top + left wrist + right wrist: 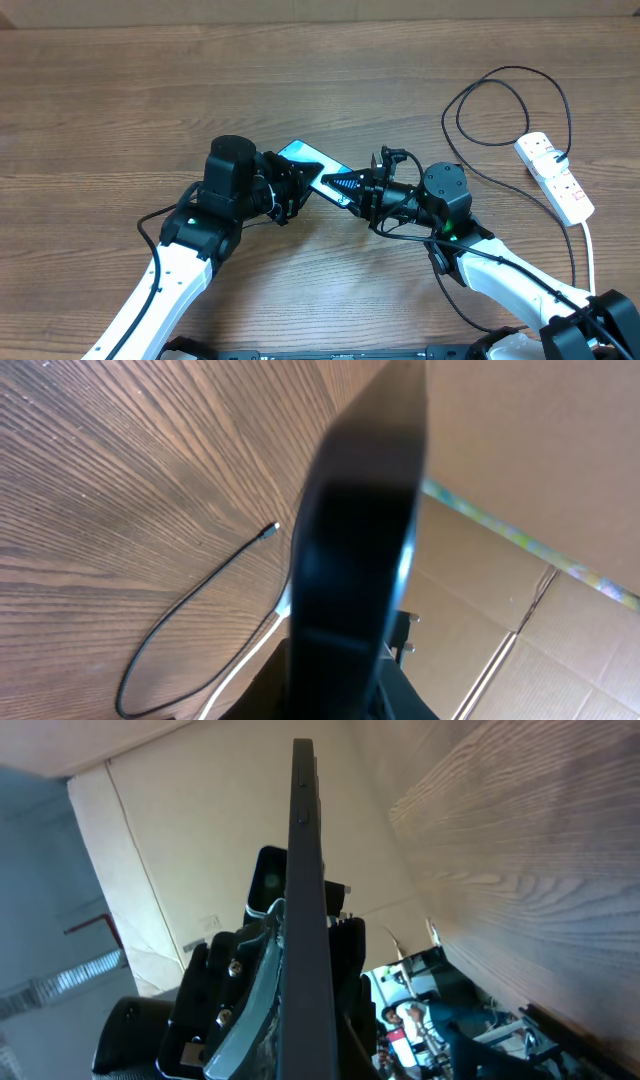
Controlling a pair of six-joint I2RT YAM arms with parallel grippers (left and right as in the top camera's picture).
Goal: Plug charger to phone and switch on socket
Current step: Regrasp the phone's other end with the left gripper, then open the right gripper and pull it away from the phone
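The step in hand looks like a two-armed hold on the slim black-edged smartphone with a light-blue screen [313, 163], getting it ready to receive the connector. The phone hangs tilted above the wooden counter [150, 90], between the two arms. The right jaws are clenched on its right end. The left jaws stand at its left end, and I cannot tell whether they grip it yet.

To do this well, one arm should have a firm, proven grip before the other lets go, because an edge-on phone can easily swing or slip. The end with the charging port should be left uncovered and turned toward the free arm; I cannot make out which end that is.

The long thin black charger cable [470, 95] loops across the counter, well apart from the phone. Its small connector tip [272, 530] lies flat on the wood. The cable's far end runs to the white elongated power strip [556, 178] at the right edge, but whether its plug is seated there is too small to tell.

In both wrist views the phone shows only its edge, thin, dark and glossy [305, 920].
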